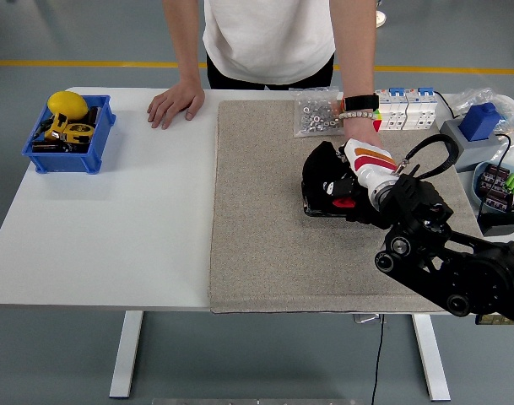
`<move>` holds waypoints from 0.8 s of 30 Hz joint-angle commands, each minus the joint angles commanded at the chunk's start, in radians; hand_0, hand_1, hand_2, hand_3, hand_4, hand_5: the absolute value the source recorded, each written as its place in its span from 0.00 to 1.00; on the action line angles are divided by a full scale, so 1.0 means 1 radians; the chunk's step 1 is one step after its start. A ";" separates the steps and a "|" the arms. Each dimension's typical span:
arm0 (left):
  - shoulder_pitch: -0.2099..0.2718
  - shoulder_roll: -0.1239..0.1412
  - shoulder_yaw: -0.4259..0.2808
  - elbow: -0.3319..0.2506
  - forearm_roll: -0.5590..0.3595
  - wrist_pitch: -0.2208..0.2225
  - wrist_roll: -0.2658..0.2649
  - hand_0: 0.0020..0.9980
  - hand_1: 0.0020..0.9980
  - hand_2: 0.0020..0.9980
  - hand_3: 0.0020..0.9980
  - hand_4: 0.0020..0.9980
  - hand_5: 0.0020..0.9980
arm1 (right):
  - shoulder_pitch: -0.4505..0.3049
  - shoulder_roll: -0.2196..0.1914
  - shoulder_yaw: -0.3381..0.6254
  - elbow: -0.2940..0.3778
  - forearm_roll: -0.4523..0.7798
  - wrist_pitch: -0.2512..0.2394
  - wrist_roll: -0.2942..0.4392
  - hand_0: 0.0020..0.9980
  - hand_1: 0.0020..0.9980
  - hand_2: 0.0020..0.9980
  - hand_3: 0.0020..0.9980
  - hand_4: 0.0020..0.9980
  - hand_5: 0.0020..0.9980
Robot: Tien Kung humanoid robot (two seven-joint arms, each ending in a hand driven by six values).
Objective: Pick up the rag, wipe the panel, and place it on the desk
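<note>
- The person (269, 38) at the far side of the bench (113, 219) is cut off by the top edge; only the torso and arms show.
- The right robot hand (337, 181) covers whatever lies under its palm; a dark rag can be made out.
- The black arm (459, 270) runs out past the right edge.
- The blue bin's (68, 135) dark contents are too small to identify.
- The clear bag (317, 112) holds small metal nuts.

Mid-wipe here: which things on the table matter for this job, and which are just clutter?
Job: right hand; the dark rag under it; black panel.

Clutter: blue bin of tools, bag of nuts, breakers, person's hand resting on table.
</note>
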 joint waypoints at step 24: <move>0.003 0.000 0.007 0.000 -0.002 -0.001 -0.002 0.69 0.73 0.73 0.61 0.67 0.62 | -0.036 -0.062 0.031 -0.022 -0.004 0.001 0.001 0.25 0.29 0.34 0.36 0.73 0.00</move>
